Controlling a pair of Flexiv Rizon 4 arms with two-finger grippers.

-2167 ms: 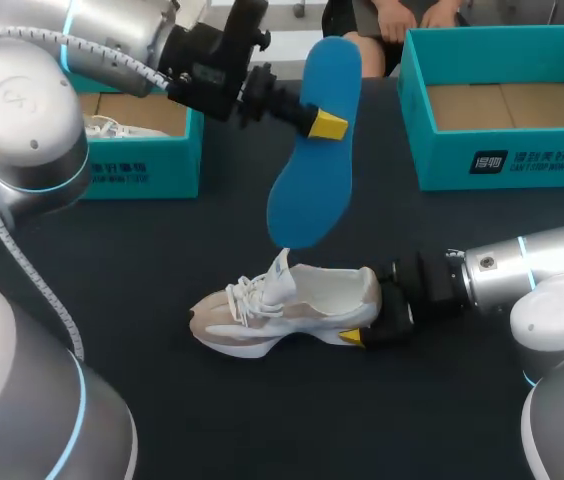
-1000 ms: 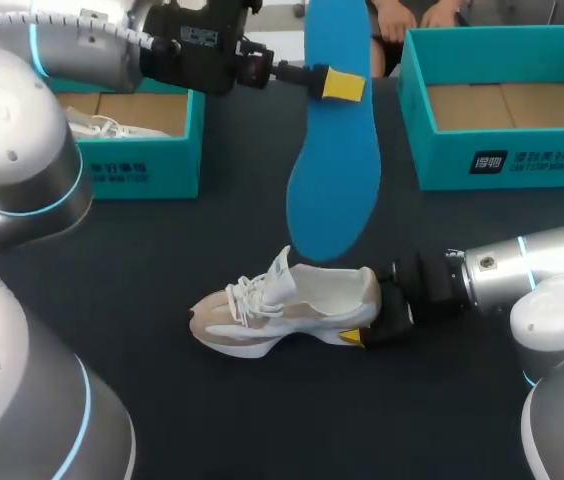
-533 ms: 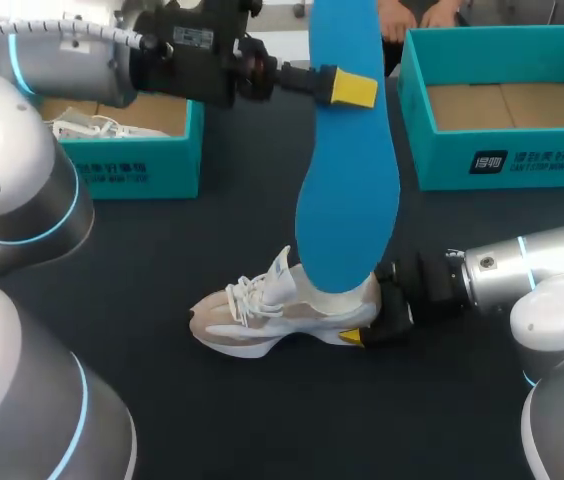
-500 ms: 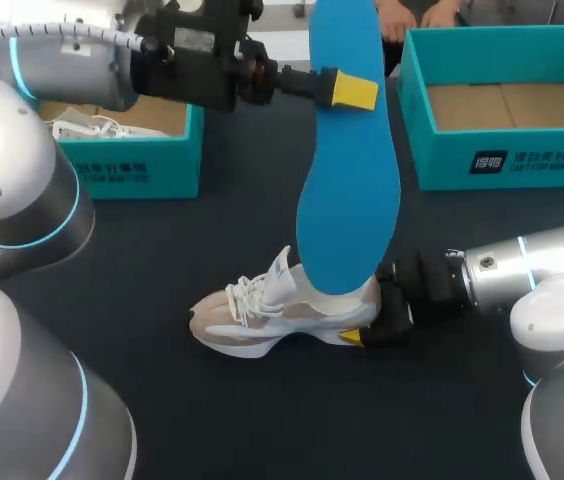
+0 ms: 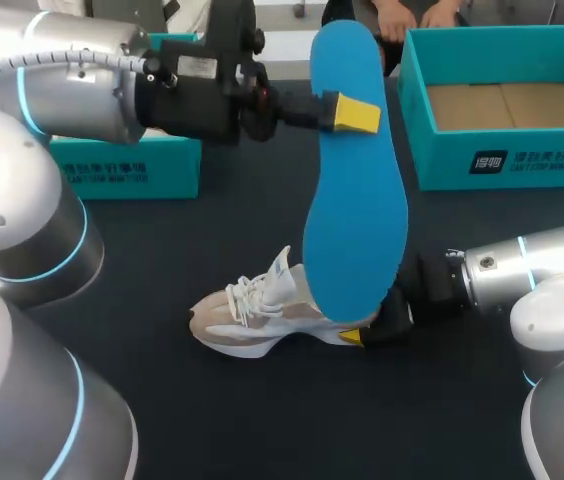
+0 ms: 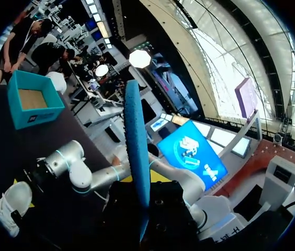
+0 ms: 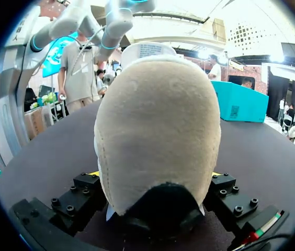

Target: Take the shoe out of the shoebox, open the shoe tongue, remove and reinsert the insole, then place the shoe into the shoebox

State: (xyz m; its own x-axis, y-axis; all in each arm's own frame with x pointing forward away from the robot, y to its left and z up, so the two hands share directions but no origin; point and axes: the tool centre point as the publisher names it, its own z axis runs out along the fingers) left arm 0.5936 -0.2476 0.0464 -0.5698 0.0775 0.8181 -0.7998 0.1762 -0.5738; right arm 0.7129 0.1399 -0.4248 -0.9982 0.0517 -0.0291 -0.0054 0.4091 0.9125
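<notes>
On the dark tabletop (image 5: 212, 420) the beige-and-white sneaker (image 5: 262, 315) lies unboxed, heel clamped in the right gripper (image 5: 370, 322), the left gripper (image 5: 347, 112) pinching the blue foam insole (image 5: 354, 210) above; reinsertion and boxing remain.

**A:** Can't see the heel end of the shoe (image 5: 247, 315) from the head view, covered by the insole (image 5: 354, 190). Missing most of the left shoebox (image 5: 122, 168) as well, stuck behind the left arm (image 5: 82, 90).

**B:** Same. Can only catch yellow slivers of the right gripper's fingertips beside the heel on its wrist view.
</notes>
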